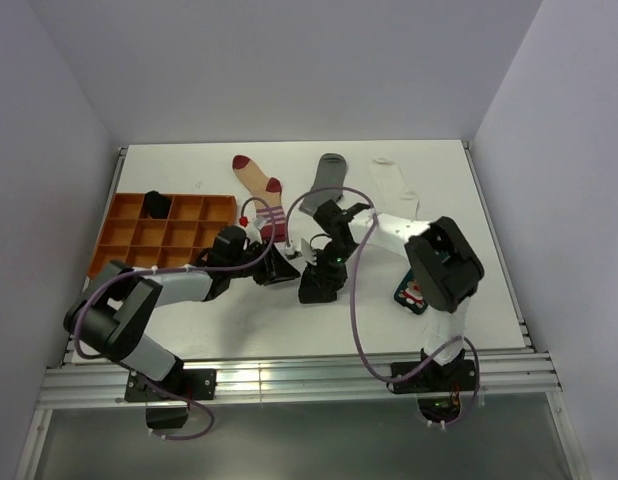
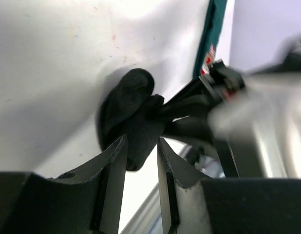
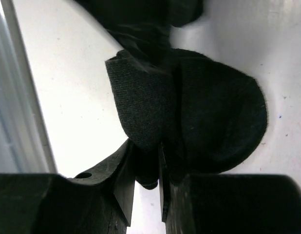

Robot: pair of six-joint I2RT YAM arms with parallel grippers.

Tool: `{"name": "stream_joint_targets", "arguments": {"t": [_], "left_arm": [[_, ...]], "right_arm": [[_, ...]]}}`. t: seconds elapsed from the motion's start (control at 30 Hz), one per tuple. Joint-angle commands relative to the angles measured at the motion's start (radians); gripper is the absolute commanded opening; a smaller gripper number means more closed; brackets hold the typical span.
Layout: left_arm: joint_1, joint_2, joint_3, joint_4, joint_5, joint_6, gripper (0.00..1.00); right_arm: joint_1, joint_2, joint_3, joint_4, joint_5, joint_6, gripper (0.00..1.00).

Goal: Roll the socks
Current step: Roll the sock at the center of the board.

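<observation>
**Two robot arms meet over a black sock at mid-desk**

Seen from above, both arms reach inward and their dark wrists crowd together, so the black sock (image 3: 214, 112) under them is hard to pick out against the white desk (image 1: 219, 310).

The right wrist camera shows it clearly. It is a rounded mound of folded black knit lying on the desk, its upper end partly covered by the left gripper. The right gripper (image 3: 148, 156) has its fingers drawn narrow, with a fold of this sock pinched between them.

From the left wrist, the left gripper (image 2: 141, 146) has its fingers parted. The sock's near edge lies between the tips, with bare desk showing below it. The right arm beyond is a blur.

At the far edge lie three flat socks: the beige red-striped sock (image 1: 257, 180), the grey sock (image 1: 327, 180) and the white sock (image 1: 394, 185). The teal sock (image 1: 407, 295) is mostly hidden under the right arm.

The orange tray (image 1: 129, 255) sits at the left. A black bundle (image 1: 157, 205) fills one back compartment and is too small to identify.
</observation>
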Motion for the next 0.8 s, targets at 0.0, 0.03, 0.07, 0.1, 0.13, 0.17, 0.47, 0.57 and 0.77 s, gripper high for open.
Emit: {"name": "stream_joint_targets", "arguments": {"t": [0.0, 0.03, 0.07, 0.1, 0.13, 0.17, 0.47, 0.57, 0.77], "left_arm": [[-0.023, -0.118, -0.047, 0.064, -0.165, 0.063, 0.36], [-0.032, -0.141, -0.061, 0.081, -0.212, 0.083, 0.36], [-0.054, -0.184, -0.084, 0.081, -0.238, 0.117, 0.37], [-0.066, -0.202, -0.093, 0.089, -0.255, 0.137, 0.39], [-0.075, -0.215, -0.099, 0.093, -0.283, 0.16, 0.4], [-0.096, -0.233, -0.095, 0.083, -0.309, 0.216, 0.41], [-0.205, -0.117, 0.059, -0.038, -0.337, 0.497, 0.44], [-0.215, -0.059, 0.094, -0.04, -0.32, 0.528, 0.45], [-0.219, 0.061, 0.158, -0.06, -0.232, 0.577, 0.45]], "right_arm": [[-0.045, 0.113, 0.128, -0.184, -0.083, -0.043, 0.21], [-0.061, 0.18, 0.16, -0.242, -0.095, -0.049, 0.21], [-0.071, 0.213, 0.193, -0.267, -0.106, -0.046, 0.21], [-0.08, 0.247, 0.257, -0.294, -0.118, -0.049, 0.22], [-0.091, 0.312, 0.292, -0.374, -0.129, -0.061, 0.22], [-0.097, 0.343, 0.355, -0.408, -0.143, -0.078, 0.22], [-0.129, 0.512, 0.498, -0.573, -0.166, -0.07, 0.22], [-0.129, 0.512, 0.471, -0.534, -0.132, -0.05, 0.22], [-0.135, 0.523, 0.448, -0.503, -0.119, -0.015, 0.22]]}}
